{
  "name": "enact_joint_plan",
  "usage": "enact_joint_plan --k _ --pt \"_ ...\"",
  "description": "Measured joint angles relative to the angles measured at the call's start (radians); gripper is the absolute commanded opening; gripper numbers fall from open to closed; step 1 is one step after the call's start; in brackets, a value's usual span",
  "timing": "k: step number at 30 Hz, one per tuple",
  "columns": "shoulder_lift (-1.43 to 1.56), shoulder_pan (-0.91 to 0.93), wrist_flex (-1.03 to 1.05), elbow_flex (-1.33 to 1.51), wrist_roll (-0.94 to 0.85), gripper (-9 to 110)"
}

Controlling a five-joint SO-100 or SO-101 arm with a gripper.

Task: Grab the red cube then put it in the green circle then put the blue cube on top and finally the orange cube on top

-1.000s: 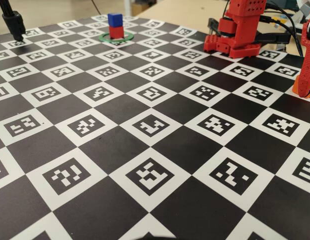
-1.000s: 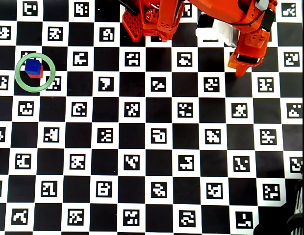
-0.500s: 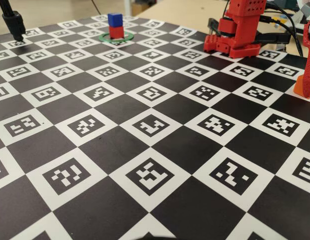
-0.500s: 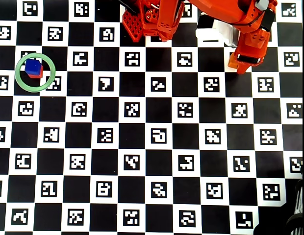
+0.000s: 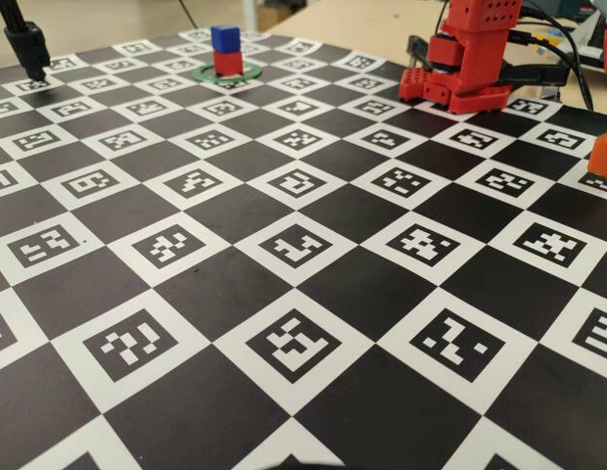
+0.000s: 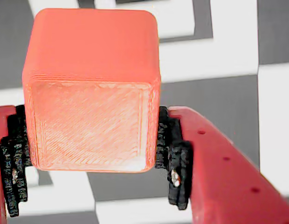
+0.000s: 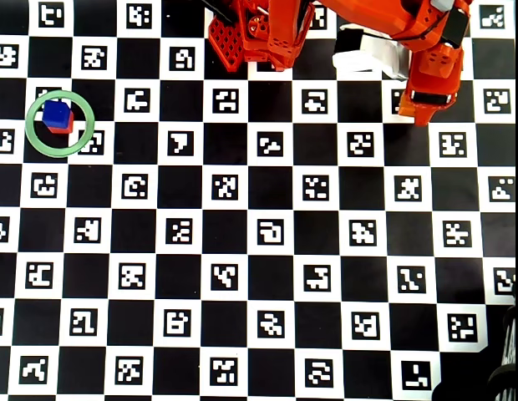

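The pincer [image 6: 93, 154] is clamped on the orange cube [image 6: 91, 88], and the wrist view puts us right on top of it: red fingers either side, black ribbed pads [image 6: 175, 158] pressed flat against the cube's side faces, the layered print lines on the near face plain to see. Behind the cube, black and white squares of the counter [image 6: 228, 56] sit out of focus. Up in the overhead view the pincer [image 7: 428, 98] shows at the upper right, pointing down the picture from the orange-red arm, and the cube itself is hard to pick out there against the arm's colour. In the fixed view only an orange sliver [image 5: 604, 155] peeks in at the right edge, above the checkerboard; whether it touches the board I can't tell. The arm's red base [image 5: 467, 69] stands at the far right of the counter [image 5: 303, 323]. Well away, toward the back and left of centre in that view, the green circle [image 5: 226, 73] lies flat with the red cube [image 5: 228, 62] inside it and the blue cube [image 5: 225, 38] sitting on top. From overhead the blue cube [image 7: 54, 113] covers most of the red cube [image 7: 67, 126], both inside the green circle [image 7: 60, 124], a touch toward its upper left.
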Motion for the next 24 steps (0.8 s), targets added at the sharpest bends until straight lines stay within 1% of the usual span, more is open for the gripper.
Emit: enact_joint_plan --k 5,12,20,24 --pt "0.029 0.034 0.097 -0.077 -0.095 16" --pt "0.048 0.183 0.264 -0.186 -0.310 14" --pt "0.048 0.492 0.433 -0.242 -0.646 14" --pt "0.051 0.670 0.457 -0.244 -0.857 14"
